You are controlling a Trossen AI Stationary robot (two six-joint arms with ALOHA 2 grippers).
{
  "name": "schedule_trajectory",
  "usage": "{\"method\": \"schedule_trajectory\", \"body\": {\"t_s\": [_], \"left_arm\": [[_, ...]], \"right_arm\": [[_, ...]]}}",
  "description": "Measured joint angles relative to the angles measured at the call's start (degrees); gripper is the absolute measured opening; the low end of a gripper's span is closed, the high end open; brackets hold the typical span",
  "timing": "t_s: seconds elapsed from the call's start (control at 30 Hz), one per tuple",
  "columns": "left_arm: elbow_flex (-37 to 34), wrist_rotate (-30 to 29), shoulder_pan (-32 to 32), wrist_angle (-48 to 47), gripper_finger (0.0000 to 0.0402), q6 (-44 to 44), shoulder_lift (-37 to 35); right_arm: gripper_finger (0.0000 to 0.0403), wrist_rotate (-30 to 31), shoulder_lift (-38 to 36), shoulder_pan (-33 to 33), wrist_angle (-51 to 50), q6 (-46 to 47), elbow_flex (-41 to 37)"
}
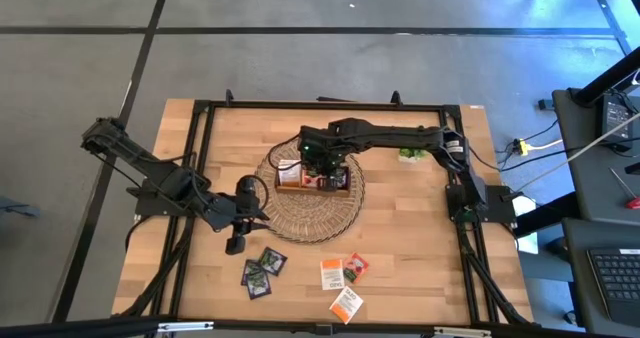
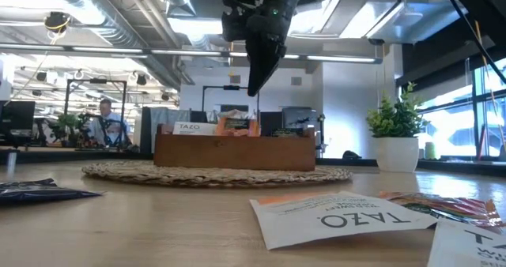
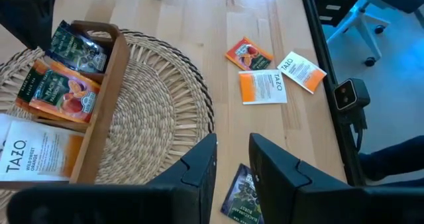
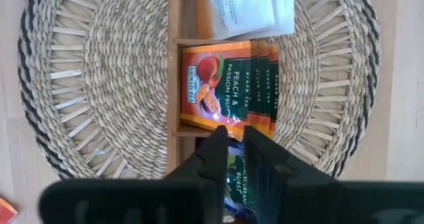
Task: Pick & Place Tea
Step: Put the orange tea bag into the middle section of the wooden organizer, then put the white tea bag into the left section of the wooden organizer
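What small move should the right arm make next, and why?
Probably lift straight up and clear. The right gripper hangs over the wooden tray, its fingers slightly parted with nothing visibly between them, and orange peach sachets already fill the middle compartment. Loose sachets remain on the table, so it likely heads there. The left gripper waits beside the woven mat.

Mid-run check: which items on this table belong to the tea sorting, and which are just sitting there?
Job:
- loose dark green-black tea sachets
- loose orange and white tea sachets
- brown wooden three-compartment tray, already holding sachets
- right gripper, over the tray

Bystanders:
- round woven straw mat
- small green potted plant
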Motion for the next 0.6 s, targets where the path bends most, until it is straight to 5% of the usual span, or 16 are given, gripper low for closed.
{"method": "schedule_trajectory", "body": {"t_s": [0.33, 0.6], "left_arm": [[0.0, 0.0, 0.0, 0.0, 0.0086, -0.67, 0.02], [0.0, 0.14, -0.33, 2.53, 0.0086, -2.95, 0.03]], "right_arm": [[0.0102, -1.27, -1.07, 0.93, -0.51, 7.85, -0.11], [0.01, -8.46, -3.85, 12.55, 3.88, 12.38, -4.16]]}}
